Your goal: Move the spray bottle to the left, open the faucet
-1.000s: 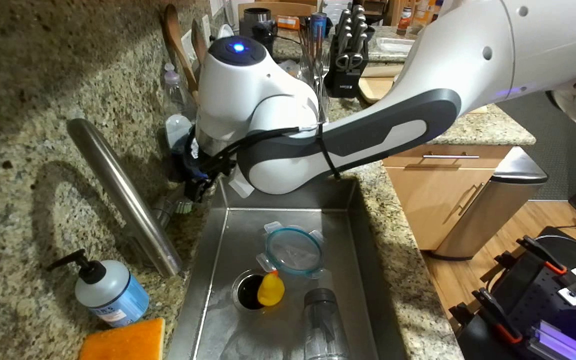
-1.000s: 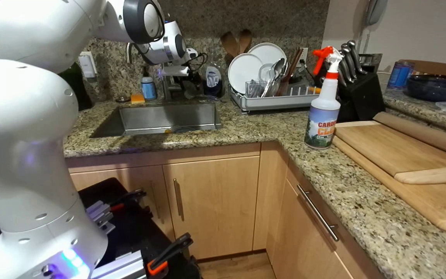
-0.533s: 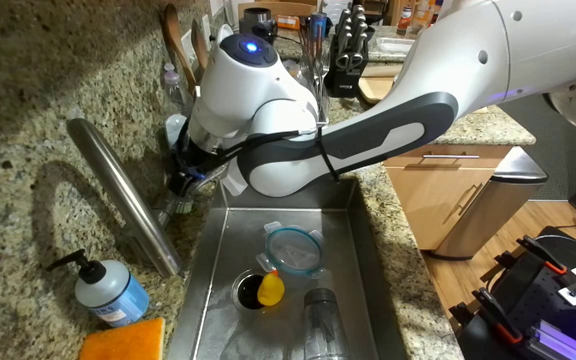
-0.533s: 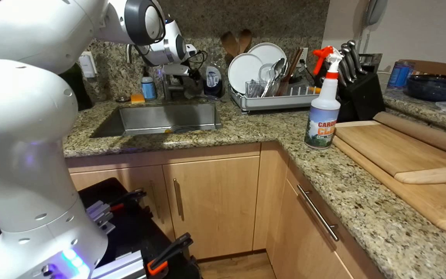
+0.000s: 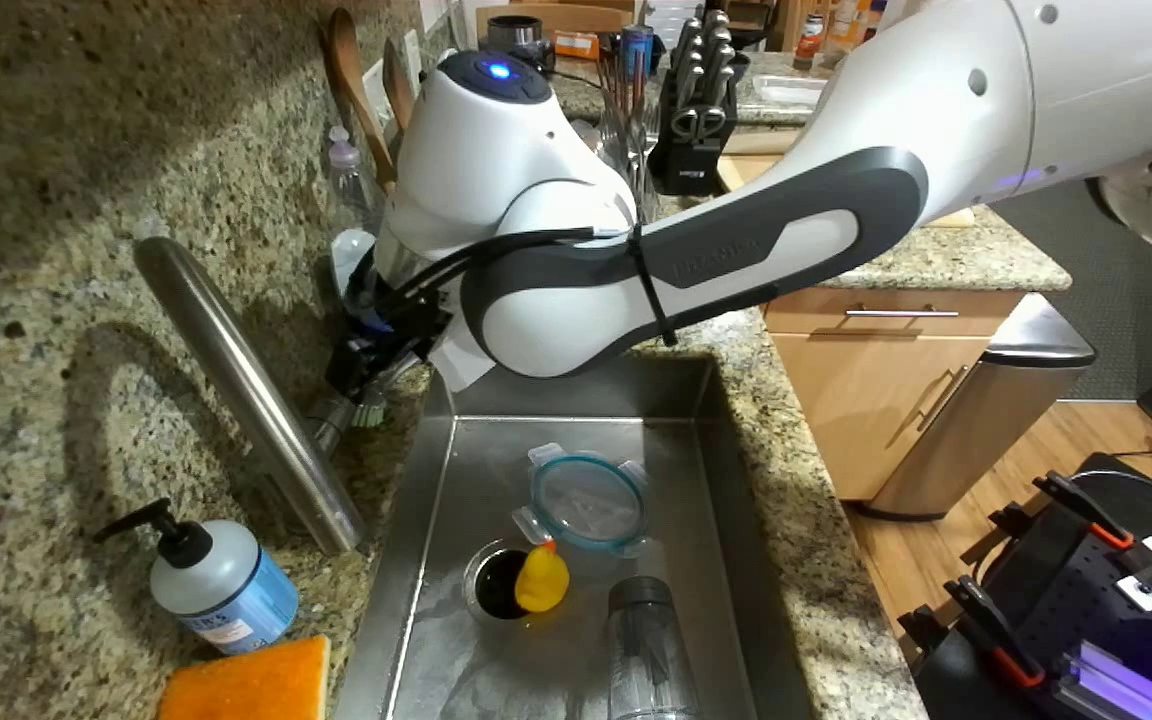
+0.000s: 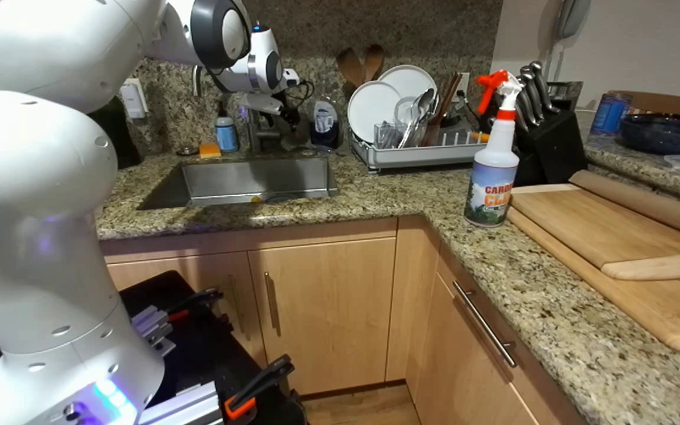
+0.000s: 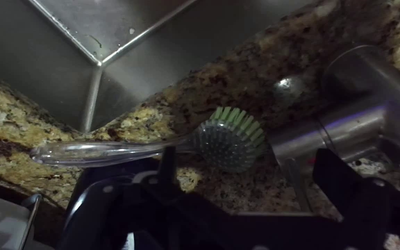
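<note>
While the gripper (image 7: 245, 150) hangs behind the sink (image 6: 257, 180), near its far right corner and just right of the faucet (image 5: 248, 390), its fingers (image 7: 333, 173) stand wide apart and grasp nothing; a brush (image 7: 227, 146) lies on the counter (image 6: 369, 203) below them. The spray bottle (image 6: 496, 156) stands upright at the near right, well apart from the gripper and just left of the cutting boards (image 6: 617, 230). Whether that is its final spot cannot be told, though the gripper's place suggests that the faucet is the step in hand. Plastic by its look, the spray bottle should be fairly light, depending on a fill that does not show. It would tip easily if pushed high up, and its smooth wall may give a little and slip. Its narrowing shoulder, below the red trigger (image 6: 489, 91), seems the best hold; a finger set higher might press the trigger. The faucet, by contrast, looks like rigid, slick steel, fixed in place. A thin bar on its body, probably the lever (image 7: 298, 187), seems the place to push, well away from its root.
</note>
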